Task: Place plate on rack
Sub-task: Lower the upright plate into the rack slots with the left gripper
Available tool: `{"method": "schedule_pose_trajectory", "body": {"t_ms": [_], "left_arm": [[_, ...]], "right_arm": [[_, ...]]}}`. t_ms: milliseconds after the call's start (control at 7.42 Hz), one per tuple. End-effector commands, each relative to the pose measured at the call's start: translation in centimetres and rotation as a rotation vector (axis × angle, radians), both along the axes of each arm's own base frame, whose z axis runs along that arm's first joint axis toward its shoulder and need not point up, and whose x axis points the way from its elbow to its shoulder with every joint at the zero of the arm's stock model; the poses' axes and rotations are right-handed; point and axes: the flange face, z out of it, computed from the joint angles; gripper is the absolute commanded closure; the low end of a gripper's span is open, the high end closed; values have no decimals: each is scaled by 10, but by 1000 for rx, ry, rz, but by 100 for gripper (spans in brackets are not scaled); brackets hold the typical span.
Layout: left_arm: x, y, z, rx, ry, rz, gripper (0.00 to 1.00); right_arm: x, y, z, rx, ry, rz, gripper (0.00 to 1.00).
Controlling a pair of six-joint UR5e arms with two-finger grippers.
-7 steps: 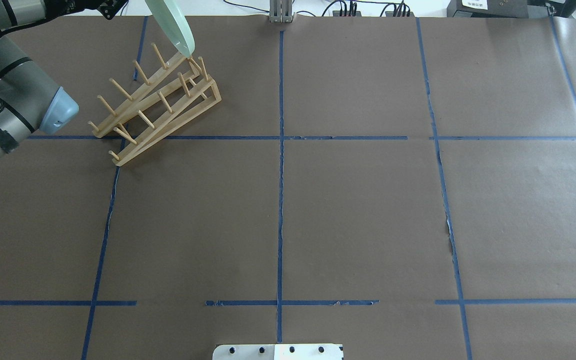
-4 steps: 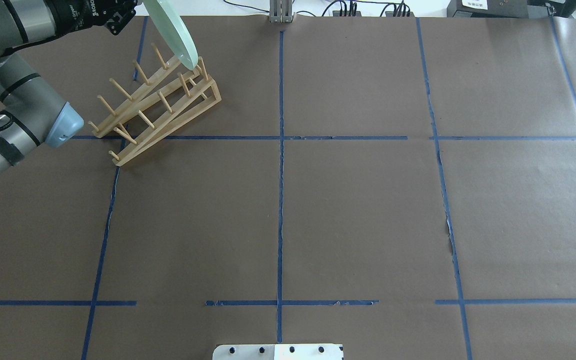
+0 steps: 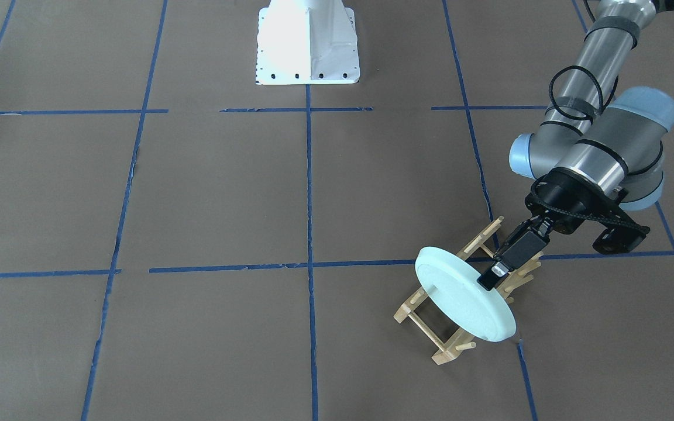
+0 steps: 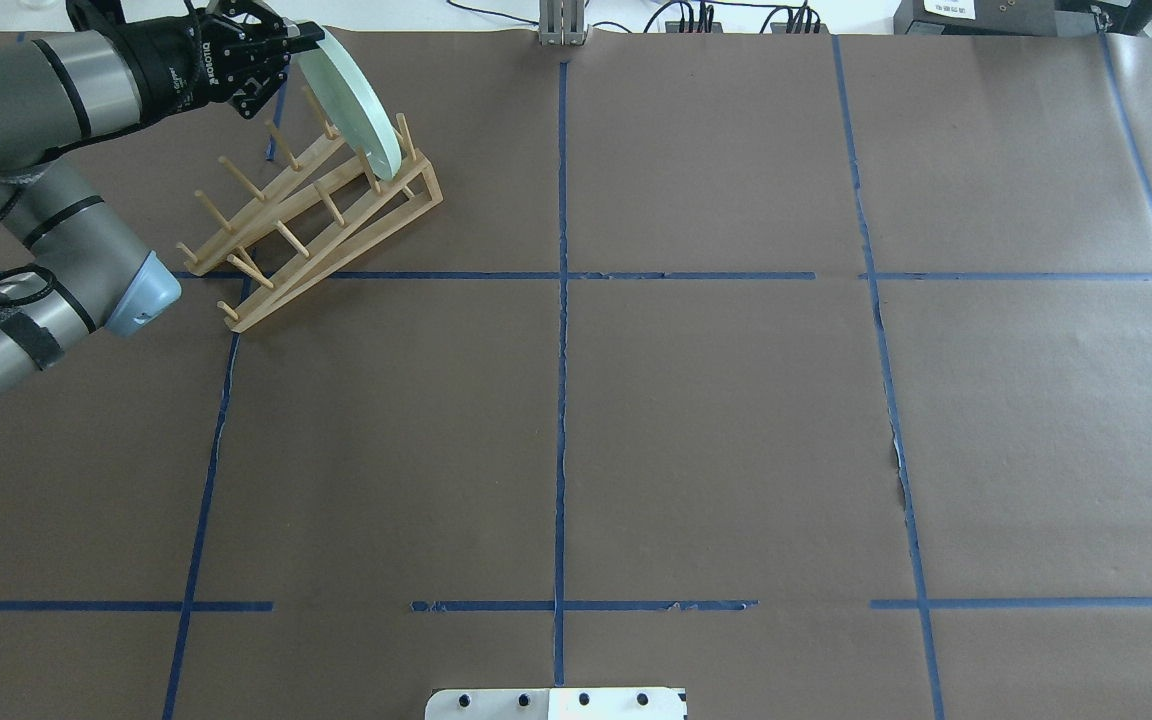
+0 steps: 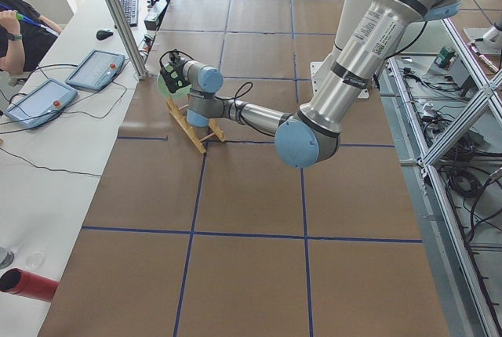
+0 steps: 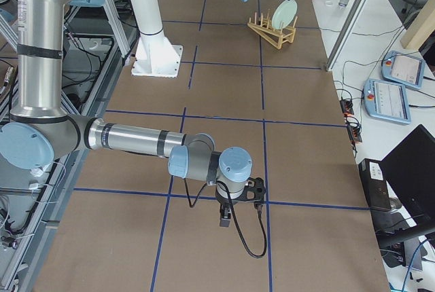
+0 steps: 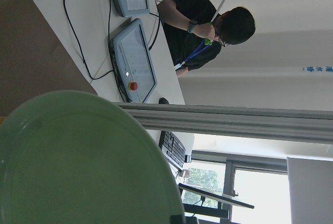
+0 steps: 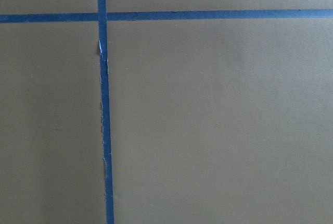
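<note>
The plate (image 4: 354,98) has come down to the rack's (image 4: 321,205) end pegs, held on edge for slotting, the left gripper (image 3: 491,275) clamped on its rim; I cannot tell the right gripper's (image 6: 225,221) jaws.

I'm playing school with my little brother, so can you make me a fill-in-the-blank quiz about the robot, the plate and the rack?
1. The ____ gripper holds the plate by its rim.
2. The plate is pale ____.
3. The rack is made of ____.
4. The tape lines on the table are ____.

Missing words: left, green, wood, blue.
</note>
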Motion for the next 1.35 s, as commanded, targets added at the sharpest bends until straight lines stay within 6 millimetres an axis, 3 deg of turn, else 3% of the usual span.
{"method": "schedule_pose_trajectory", "body": {"t_ms": [0,539,674,809,944,1213], "left_arm": [[4,2,4,-5,-5,1,0],[-7,0,8,30,-63,-18,0],[-3,10,38,51,-221,76,0],[-15,16,58,71,-395,190,0],[-40,25,77,116,-547,272,0],[-109,14,90,177,-805,356,0]], "right_arm": [[0,0,0,0,0,0,0],[0,0,0,0,0,1,0],[0,0,0,0,0,0,0],[0,0,0,0,0,1,0],[0,0,0,0,0,0,0],[0,0,0,0,0,0,0]]}}
